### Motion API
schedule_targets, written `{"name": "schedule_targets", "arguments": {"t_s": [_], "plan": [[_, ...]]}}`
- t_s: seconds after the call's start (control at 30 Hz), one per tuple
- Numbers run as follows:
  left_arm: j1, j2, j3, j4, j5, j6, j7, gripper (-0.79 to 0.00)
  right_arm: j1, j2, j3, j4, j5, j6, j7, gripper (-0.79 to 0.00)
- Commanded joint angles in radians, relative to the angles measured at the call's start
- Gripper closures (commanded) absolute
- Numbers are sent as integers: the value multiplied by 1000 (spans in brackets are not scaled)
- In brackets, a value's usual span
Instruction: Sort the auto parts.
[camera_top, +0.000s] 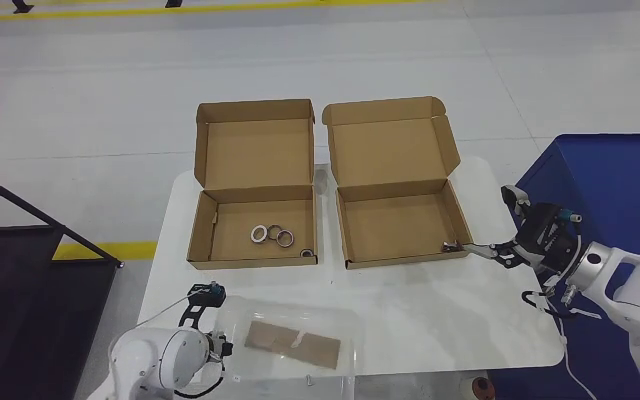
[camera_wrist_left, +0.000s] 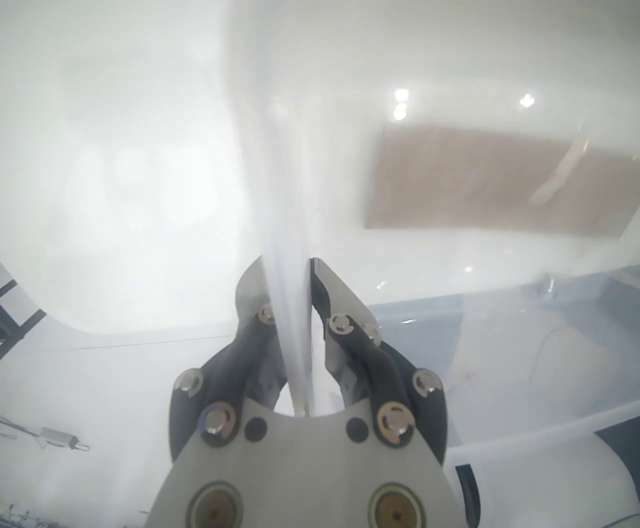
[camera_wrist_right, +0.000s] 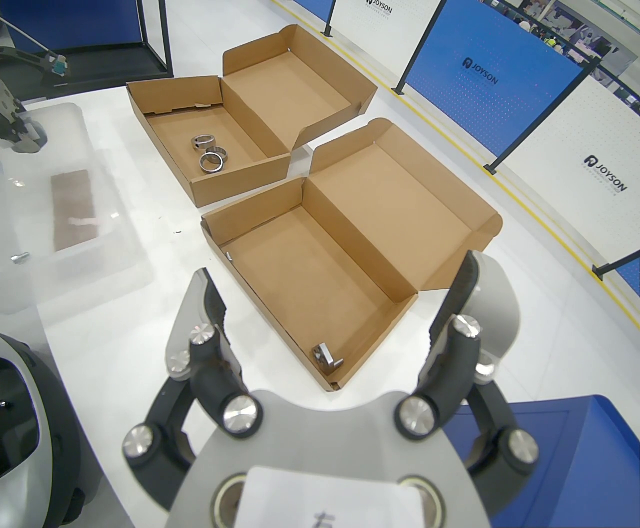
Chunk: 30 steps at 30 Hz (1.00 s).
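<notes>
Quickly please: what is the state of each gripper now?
Left gripper: shut on the wall of the clear bin.
Right gripper: open, holding nothing.

Bright and even, lit from overhead, just soft shadows inside the cardboard boxes (camera_top: 400, 225). Washed milky white through the clear bin (camera_wrist_left: 290, 200) at the left wrist, with small hot glints. Bowed hard toward the edges at the right wrist.

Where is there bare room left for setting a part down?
The right box is bare inside, apart from the metal block in its corner by the right gripper. Table between that box and the clear bin is free. The rings crowd the left box's middle.
</notes>
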Motion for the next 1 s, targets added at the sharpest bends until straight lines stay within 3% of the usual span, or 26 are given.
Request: {"name": "schedule_targets", "arguments": {"t_s": [0.0, 0.37, 0.73, 0.97], "plan": [[0, 3, 3, -16, -29, 0, 0, 0, 0, 0, 0, 0, 0, 0, 0, -785], [-43, 8, 12, 34, -135, 0, 0, 0, 0, 0, 0, 0, 0, 0, 0, -785], [-37, 7, 11, 41, -160, -4, 24, 0, 0, 0, 0, 0, 0, 0, 0, -785], [-20, 11, -31, 33, -209, 4, 4, 0, 0, 0, 0, 0, 0, 0, 0, -785]]}}
